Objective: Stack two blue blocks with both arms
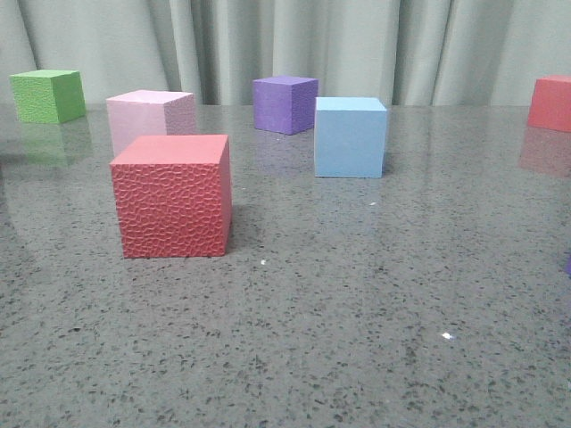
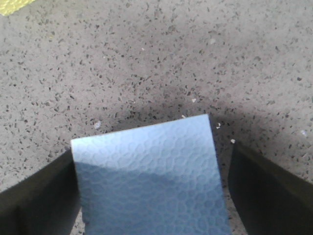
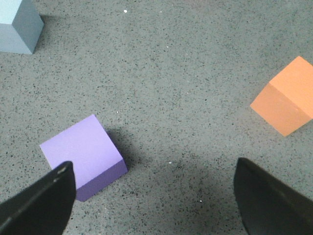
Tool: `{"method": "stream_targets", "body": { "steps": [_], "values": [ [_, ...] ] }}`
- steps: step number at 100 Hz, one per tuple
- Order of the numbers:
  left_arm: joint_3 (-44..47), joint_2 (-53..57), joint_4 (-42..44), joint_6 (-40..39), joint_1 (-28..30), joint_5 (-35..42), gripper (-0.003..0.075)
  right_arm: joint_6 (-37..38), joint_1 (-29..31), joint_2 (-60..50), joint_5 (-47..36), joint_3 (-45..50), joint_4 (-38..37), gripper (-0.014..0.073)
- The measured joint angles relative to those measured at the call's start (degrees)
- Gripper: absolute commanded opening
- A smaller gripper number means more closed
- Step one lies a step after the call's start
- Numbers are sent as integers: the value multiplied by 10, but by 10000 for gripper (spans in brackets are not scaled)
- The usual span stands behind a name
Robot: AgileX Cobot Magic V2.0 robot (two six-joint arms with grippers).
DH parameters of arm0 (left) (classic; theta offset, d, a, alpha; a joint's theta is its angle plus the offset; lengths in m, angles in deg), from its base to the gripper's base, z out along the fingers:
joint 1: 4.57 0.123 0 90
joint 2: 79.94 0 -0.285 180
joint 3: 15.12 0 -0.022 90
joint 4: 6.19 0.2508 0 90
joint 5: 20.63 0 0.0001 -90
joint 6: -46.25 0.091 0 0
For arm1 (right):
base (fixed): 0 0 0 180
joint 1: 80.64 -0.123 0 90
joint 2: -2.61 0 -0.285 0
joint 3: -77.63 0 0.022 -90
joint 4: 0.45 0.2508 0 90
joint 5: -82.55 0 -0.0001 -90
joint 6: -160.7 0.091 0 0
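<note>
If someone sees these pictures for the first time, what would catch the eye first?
Probably the big red cube near the front of the grey speckled table, with a pink cube right behind it. Next, the blue block filling the left wrist view between the left gripper fingers, which are spread apart. Another blue block stands mid-table beside a purple cube.

light: even, soft, overhead | glare: glossy table mirrors cubes at back, front view | shadows: short, soft beside red cube; dark patch round blue block in left wrist view | focus: front sharp; wrist views slightly soft, black fingers blurred
</note>
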State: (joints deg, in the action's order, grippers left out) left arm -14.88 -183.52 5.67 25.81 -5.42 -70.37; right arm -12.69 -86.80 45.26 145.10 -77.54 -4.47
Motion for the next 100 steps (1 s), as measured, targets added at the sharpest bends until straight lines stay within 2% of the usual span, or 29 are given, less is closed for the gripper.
{"method": "stream_targets", "body": {
  "steps": [31,41,53,67,77,100],
  "values": [
    [0,0,3,0,0,0,558,0,0,0,0,0,0,647],
    [0,0,3,0,0,0,488,0,0,0,0,0,0,647],
    [0,0,3,0,0,0,355,0,0,0,0,0,0,647],
    [0,0,3,0,0,0,243,0,0,0,0,0,0,647],
    [0,0,3,0,0,-1,207,0,0,0,0,0,0,647],
    [-3,6,3,7,0,-16,207,0,0,0,0,0,1,647]
  ]
}}
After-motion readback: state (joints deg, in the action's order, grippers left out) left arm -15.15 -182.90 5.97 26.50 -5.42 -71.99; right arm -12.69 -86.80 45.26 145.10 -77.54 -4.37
